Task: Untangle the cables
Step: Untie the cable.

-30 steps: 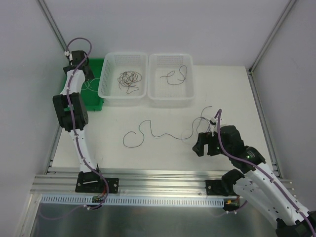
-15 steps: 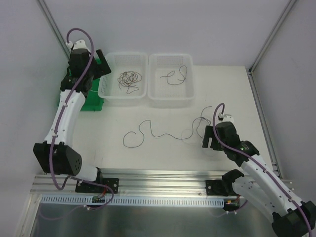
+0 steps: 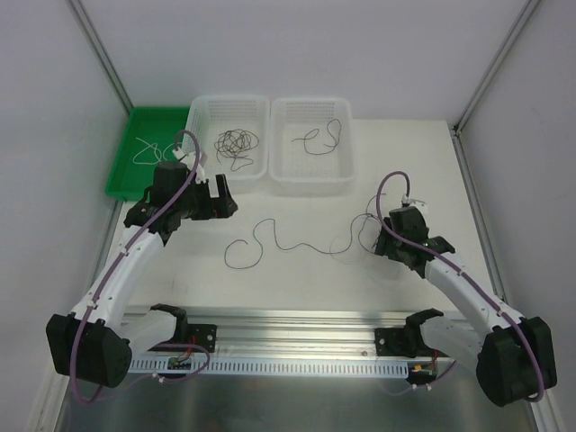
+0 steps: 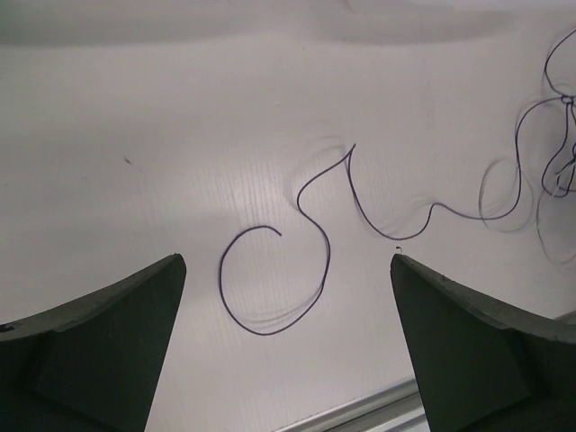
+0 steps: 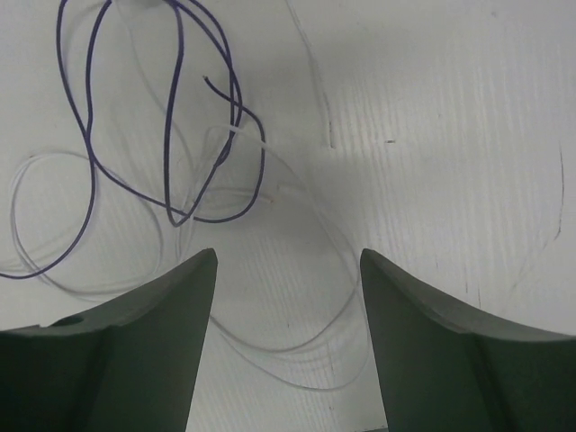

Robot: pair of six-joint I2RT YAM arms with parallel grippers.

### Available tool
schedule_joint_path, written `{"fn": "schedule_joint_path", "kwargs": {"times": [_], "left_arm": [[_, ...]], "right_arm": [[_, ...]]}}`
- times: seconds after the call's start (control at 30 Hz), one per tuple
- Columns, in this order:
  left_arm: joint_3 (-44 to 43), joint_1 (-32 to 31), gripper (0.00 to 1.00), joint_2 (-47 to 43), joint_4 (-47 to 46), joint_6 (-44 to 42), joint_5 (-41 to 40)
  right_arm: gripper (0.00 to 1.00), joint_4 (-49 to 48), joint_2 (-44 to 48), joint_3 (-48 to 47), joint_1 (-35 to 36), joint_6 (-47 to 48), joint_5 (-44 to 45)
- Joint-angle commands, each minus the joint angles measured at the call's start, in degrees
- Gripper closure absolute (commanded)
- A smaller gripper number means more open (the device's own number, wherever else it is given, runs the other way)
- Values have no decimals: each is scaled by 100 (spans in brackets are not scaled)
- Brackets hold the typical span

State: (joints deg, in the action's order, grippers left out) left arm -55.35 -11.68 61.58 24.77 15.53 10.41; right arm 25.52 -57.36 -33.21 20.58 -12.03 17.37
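A long dark cable [image 3: 290, 243] snakes across the table, ending in a curl [image 4: 326, 261] at its left. Its right end runs into a small tangle [image 3: 367, 223] of dark and whitish cables. My left gripper [image 3: 227, 198] hovers above and left of the curl, open and empty [image 4: 286, 259]. My right gripper [image 3: 385, 241] stands over the tangle's near side, open [image 5: 288, 254]. A whitish loop [image 5: 298, 349] lies on the table between its fingers, untouched. The dark loops [image 5: 216, 220] lie just ahead of them.
Two white baskets stand at the back: the left one [image 3: 200, 162] holds a dark tangle [image 3: 236, 147], the right one [image 3: 286, 175] a single dark wire [image 3: 320, 137]. A green tray [image 3: 121, 175] at the back left holds a whitish wire [image 3: 144, 149]. A metal rail [image 3: 297, 319] edges the table's near side.
The left arm has swung from over the green tray to above the table beside the long cable. The right arm has lowered its gripper over the tangle.
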Motion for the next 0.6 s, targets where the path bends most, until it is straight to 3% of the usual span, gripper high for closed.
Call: {"fn": "schedule_joint_path", "kwargs": {"times": [0.0, 0.2, 0.3, 0.4, 0.5, 0.57], "left_arm": [[332, -45, 1, -24, 27, -252, 522], [323, -62, 1, -58, 54, -243, 488], [350, -62, 1, -129, 63, -243, 444], [367, -62, 1, -173, 63, -243, 426], [359, -62, 1, -190, 71, -243, 435], [350, -62, 1, -199, 80, -235, 470]], "right_arm": [[32, -372, -283, -300, -264, 7, 224], [40, -1048, -1004, -326, -511, 324, -251], [52, -1049, -1426, -528, -520, 377, -295], [87, -936, -1322, -721, -406, 526, -506], [98, -444, -1146, -1195, 101, 710, -287], [99, 169, -1041, -1851, 480, 886, 115]]}}
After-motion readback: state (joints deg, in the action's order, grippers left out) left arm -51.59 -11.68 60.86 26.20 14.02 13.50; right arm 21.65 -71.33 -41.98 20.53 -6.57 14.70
